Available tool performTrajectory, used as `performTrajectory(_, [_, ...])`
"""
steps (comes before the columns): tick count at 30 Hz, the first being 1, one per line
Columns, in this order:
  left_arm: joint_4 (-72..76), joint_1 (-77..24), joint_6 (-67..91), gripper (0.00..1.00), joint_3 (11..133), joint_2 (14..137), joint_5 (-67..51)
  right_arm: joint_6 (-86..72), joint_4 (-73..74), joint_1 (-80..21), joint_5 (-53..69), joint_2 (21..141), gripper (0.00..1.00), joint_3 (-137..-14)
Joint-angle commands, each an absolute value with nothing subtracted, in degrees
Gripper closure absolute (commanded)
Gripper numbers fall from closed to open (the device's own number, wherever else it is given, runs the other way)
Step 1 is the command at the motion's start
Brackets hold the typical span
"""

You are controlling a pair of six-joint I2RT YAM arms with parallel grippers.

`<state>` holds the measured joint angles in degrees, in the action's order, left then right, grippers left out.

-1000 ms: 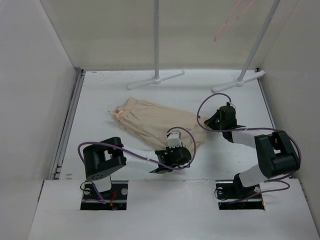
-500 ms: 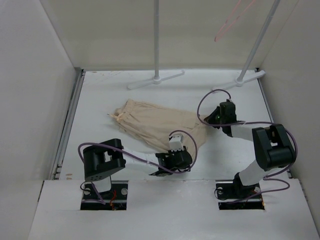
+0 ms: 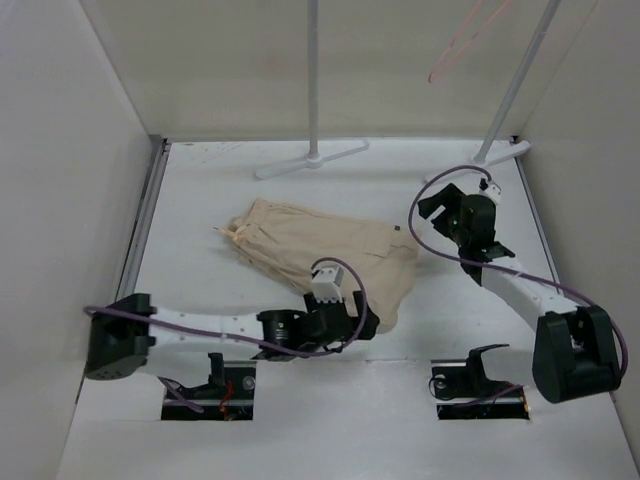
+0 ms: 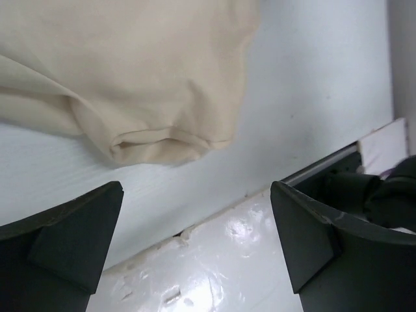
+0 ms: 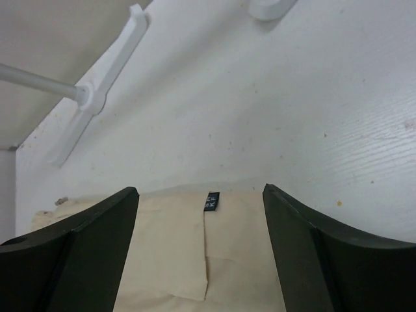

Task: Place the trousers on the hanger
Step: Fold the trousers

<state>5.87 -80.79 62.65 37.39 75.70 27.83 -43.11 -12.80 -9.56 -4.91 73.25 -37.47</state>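
The beige trousers [image 3: 310, 248] lie crumpled on the white table, left of centre. A folded hem [image 4: 156, 140] shows at the top of the left wrist view. My left gripper [image 3: 360, 325] is open and empty just off the cloth's near right corner, over the table's front edge; in its own view the left gripper [image 4: 195, 192] holds nothing. My right gripper [image 3: 428, 208] hovers open to the right of the trousers, with the cloth [image 5: 195, 260] and its black label [image 5: 211, 201] below its jaws. The pink hanger [image 3: 455, 45] hangs at the top right.
Two grey-white rack poles [image 3: 313, 80] [image 3: 515, 85] stand at the back on flat feet [image 3: 312, 158]; one foot [image 5: 97, 97] shows in the right wrist view. White walls close in left, right and behind. The right arm's base [image 4: 383, 188] shows past the front ledge.
Both grippers have opened and let go of the trousers. The left arm has stretched out low along the front edge; the right gripper has drawn back to the right and up.
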Motion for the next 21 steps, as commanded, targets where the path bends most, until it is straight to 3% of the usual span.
performTrajectory(1, [-3.1,-81.9,59.2,0.00,35.9,63.7,37.2,-40.3,-10.0,-12.1,-9.2,68.4,0.16,-36.7])
performTrajectory(3, [-7.0,-79.9,56.8,0.00,36.5,57.5,41.9,-39.5,-8.4,-13.7,-11.2,65.1,0.16,-36.0])
performTrajectory(4, [-7.2,-76.3,54.5,0.04,36.9,55.1,43.5,-39.5,-7.7,-15.1,-11.7,63.3,0.29,-35.5])
performTrajectory(5, [-6.1,-73.5,52.8,0.15,37.1,54.3,43.7,-39.5,-7.6,-16.3,-11.7,62.6,0.39,-35.2])
performTrajectory(7, [0.8,-62.6,47.1,0.48,37.1,55.4,41.8,-39.9,-7.5,-20.4,-11.5,61.7,0.74,-34.5])
performTrajectory(8, [5.3,-56.6,44.9,0.55,36.8,57.6,39.1,-40.2,-7.6,-23.0,-11.4,61.7,0.84,-34.3])
performTrajectory(10, [13.4,-44.6,42.5,0.62,38.1,65.0,30.0,-40.3,-8.1,-27.4,-11.4,62.7,0.87,-34.0])
performTrajectory(13, [20.2,-31.2,42.6,0.67,43.4,78.1,17.6,-41.3,-9.0,-32.4,-12.4,65.2,0.84,-33.6])
performTrajectory(16, [23.0,-24.6,42.8,0.67,44.6,85.4,17.0,-43.6,-10.9,-34.7,-12.5,68.1,0.82,-31.9])
performTrajectory(21, [26.7,-15.2,47.1,0.68,35.0,89.9,19.3,-46.8,-13.9,-37.0,-13.2,74.0,0.80,-28.8])
